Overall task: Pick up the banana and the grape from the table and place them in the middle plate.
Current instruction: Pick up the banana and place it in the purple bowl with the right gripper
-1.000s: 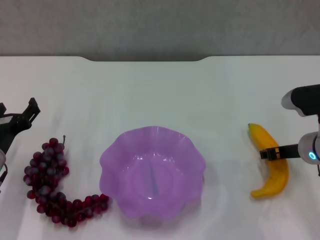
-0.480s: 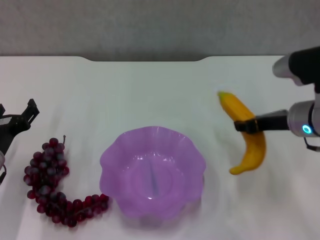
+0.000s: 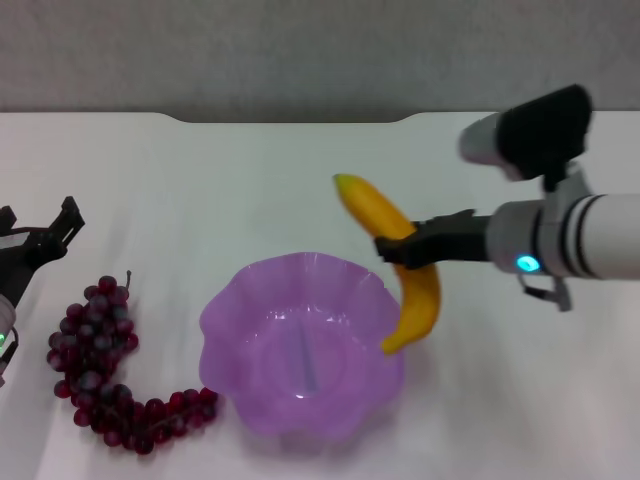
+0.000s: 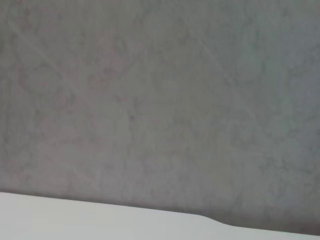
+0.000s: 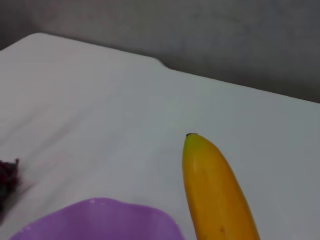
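Note:
My right gripper [image 3: 402,250] is shut on the middle of the yellow-orange banana [image 3: 392,258], holding it in the air above the right rim of the middle plate [image 3: 300,345], a translucent purple bowl with a scalloped edge. The right wrist view shows the banana [image 5: 215,192] with its greenish tip up, above the plate's rim [image 5: 100,220]. The grape [image 3: 100,365], a dark red bunch, lies on the white table [image 3: 250,180] left of the plate. My left gripper [image 3: 45,235] hovers open at the far left, just beyond the grape.
The table's far edge has a notch [image 3: 290,118], with grey floor behind it. The left wrist view shows only that grey floor and a strip of table edge [image 4: 100,220].
The right arm has lifted the banana off the table at the right and carried it left to over the plate's right rim. The left gripper and grape stayed put.

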You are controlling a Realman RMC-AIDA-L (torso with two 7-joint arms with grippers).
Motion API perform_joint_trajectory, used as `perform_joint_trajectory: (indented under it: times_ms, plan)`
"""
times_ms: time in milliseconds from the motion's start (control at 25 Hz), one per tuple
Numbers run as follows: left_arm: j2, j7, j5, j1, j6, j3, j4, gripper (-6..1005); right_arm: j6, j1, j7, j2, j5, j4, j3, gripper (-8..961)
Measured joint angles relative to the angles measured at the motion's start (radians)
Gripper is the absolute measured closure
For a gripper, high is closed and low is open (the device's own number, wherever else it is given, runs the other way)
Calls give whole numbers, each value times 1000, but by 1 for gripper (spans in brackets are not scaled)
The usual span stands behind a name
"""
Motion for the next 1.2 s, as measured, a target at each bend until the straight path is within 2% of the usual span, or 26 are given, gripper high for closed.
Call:
perform_joint_trajectory:
  times_ms: [360,760,960,1200]
  plan:
    - [-1,-3,1,-11,-1,0,1,107,-101,116,-22,5,96,-154,-189,370]
    - [-1,-6,0,-12,-1,12,0,107,-225,166,-23,7,135,-176,-356,331]
    - [-1,-6,-2,-12,-1,12,0,107,-268,173,-23,8,132,-178,-405,311]
    - [2,-6,-6,-12,-1,12,0,107,-276,172,-27,7,131,-184,-413,287]
